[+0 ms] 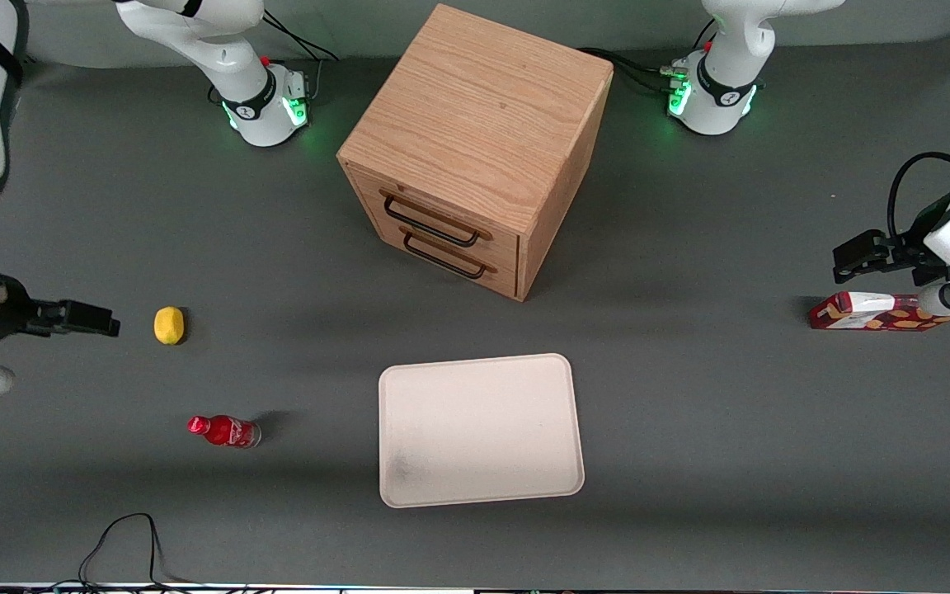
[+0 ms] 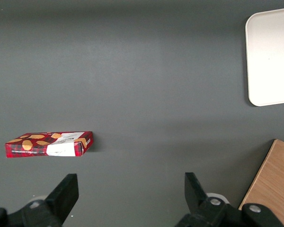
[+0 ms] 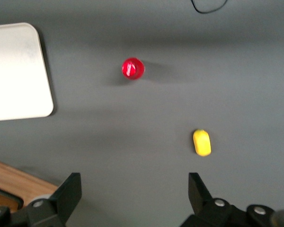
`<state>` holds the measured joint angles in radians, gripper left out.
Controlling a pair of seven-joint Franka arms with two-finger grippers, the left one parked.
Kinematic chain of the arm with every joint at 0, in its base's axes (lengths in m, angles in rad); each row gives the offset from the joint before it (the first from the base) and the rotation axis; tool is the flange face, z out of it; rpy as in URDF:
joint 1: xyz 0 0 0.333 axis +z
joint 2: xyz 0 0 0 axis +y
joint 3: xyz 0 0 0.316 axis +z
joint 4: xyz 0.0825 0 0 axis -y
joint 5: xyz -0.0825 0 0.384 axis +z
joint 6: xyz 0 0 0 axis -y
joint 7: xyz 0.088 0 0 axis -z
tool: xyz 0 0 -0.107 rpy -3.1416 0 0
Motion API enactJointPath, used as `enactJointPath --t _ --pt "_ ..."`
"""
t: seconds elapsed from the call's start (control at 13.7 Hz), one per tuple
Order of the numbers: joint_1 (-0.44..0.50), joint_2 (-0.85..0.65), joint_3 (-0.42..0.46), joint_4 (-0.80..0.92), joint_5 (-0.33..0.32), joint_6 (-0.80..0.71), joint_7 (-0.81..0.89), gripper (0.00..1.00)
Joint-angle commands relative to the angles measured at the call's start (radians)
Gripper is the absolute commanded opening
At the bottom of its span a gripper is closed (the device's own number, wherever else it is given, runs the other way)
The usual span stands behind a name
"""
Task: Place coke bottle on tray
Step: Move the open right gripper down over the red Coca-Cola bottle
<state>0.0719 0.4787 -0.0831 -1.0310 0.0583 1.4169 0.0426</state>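
Observation:
The coke bottle [image 1: 224, 431] is small and red with a red cap and white lettering. It stands on the grey table toward the working arm's end, nearer the front camera than the lemon. It also shows in the right wrist view [image 3: 133, 68], seen from above. The cream-white tray [image 1: 480, 429] lies flat in front of the drawer box, and its corner shows in the right wrist view [image 3: 19, 71]. My right gripper [image 1: 89, 318] hangs above the table beside the lemon, open and empty [image 3: 132, 194], apart from the bottle.
A yellow lemon [image 1: 169, 324] lies close to my gripper [image 3: 201, 142]. A wooden drawer box [image 1: 475, 148] with two handles stands mid-table. A flat red patterned carton [image 1: 875, 312] lies toward the parked arm's end. A black cable [image 1: 124, 536] loops at the table's near edge.

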Motion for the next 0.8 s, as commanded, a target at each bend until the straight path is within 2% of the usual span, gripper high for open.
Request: enactJointPath --t 0.0,0.44,0.73 --pt "0.011 0.104 -0.003 0.077 0.017 0.046 0.029 1.0" --pt "0.022 0.25 -0.003 0.083 0.005 0.22 0.016 1.0" --pt "0.025 0.368 0.002 0.179 0.001 0.257 0.014 1.0"
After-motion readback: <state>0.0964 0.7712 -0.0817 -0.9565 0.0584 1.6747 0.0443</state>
